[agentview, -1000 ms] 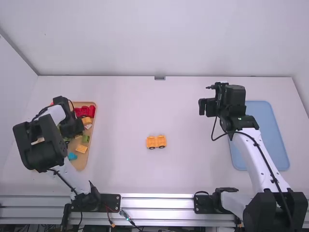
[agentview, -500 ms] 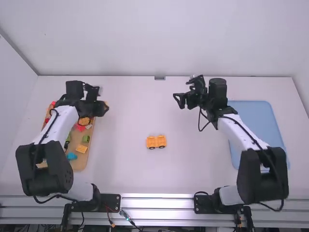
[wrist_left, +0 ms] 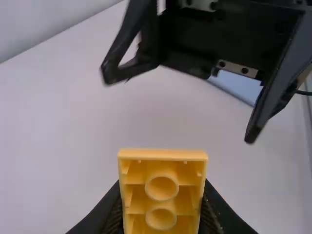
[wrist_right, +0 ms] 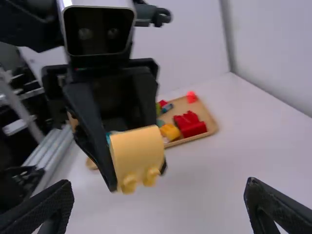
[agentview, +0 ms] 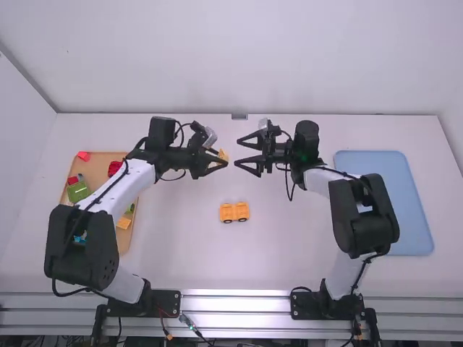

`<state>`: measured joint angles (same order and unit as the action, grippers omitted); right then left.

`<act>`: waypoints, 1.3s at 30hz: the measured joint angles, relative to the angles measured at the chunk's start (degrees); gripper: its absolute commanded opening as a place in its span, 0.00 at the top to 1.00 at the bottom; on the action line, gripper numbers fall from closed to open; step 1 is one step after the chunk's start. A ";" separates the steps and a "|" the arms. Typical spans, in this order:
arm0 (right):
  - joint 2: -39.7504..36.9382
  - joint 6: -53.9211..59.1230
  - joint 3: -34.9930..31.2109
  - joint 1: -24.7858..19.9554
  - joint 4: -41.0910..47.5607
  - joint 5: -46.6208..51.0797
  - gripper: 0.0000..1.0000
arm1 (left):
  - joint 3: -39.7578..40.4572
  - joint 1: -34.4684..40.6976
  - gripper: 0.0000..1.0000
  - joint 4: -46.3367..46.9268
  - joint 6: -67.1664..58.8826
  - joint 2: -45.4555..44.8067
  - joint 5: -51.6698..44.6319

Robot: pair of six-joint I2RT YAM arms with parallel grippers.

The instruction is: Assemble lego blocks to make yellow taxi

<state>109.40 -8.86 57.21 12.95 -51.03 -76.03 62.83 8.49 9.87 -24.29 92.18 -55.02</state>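
In the high view my left gripper [agentview: 219, 160] is shut on a yellow block [agentview: 223, 155], held above the table left of the middle. The left wrist view has the block's hollow underside [wrist_left: 162, 190] between the fingertips of my left gripper [wrist_left: 162, 209]. Facing it from the right, my right gripper [agentview: 242, 155] stands open with nothing between its fingers; in the right wrist view that gripper [wrist_right: 158, 200] is spread wide, with the block [wrist_right: 137, 153] beyond it. A yellow wheeled car base [agentview: 234, 212] rests on the table nearer the arm bases.
A wooden tray [agentview: 124, 241] with several red, green, yellow and blue blocks lies at the left, partly under the left arm. A light blue tray [agentview: 394, 202] lies at the right behind the right arm. The white table [agentview: 188, 253] spans between them.
My left gripper has moved right from the wooden tray, carrying the yellow block. My right gripper has moved left toward it and now shows open. The car base has stayed in place.
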 measured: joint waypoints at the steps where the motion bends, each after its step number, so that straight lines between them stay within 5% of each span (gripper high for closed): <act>1: 0.26 -1.16 0.28 0.00 -0.74 -1.46 0.11 | -0.02 0.57 0.83 -0.63 -0.09 0.39 -0.68; 14: 0.31 -5.49 0.59 0.44 -3.87 -9.14 0.25 | -5.60 1.86 0.79 -13.33 -0.61 0.79 -8.31; 28: 0.31 -6.03 0.61 2.80 -3.93 -9.31 0.60 | -7.41 1.88 0.73 -17.44 0.52 0.79 -12.39; 36: 0.31 -5.86 0.81 2.64 -4.02 -9.75 0.71 | -7.45 1.86 0.60 -17.49 1.05 0.83 -12.26; 38: 0.31 -5.84 0.81 2.64 -4.00 -9.77 0.72 | -7.45 1.86 0.47 -17.68 1.09 0.81 -12.26; 39: 0.31 -5.92 0.81 2.62 -3.98 -9.75 0.75 | -7.45 1.86 0.22 -17.90 1.07 0.81 -12.26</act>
<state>109.71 -14.79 58.02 15.57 -55.00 -85.78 55.37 10.35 -8.03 -23.22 92.99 -67.29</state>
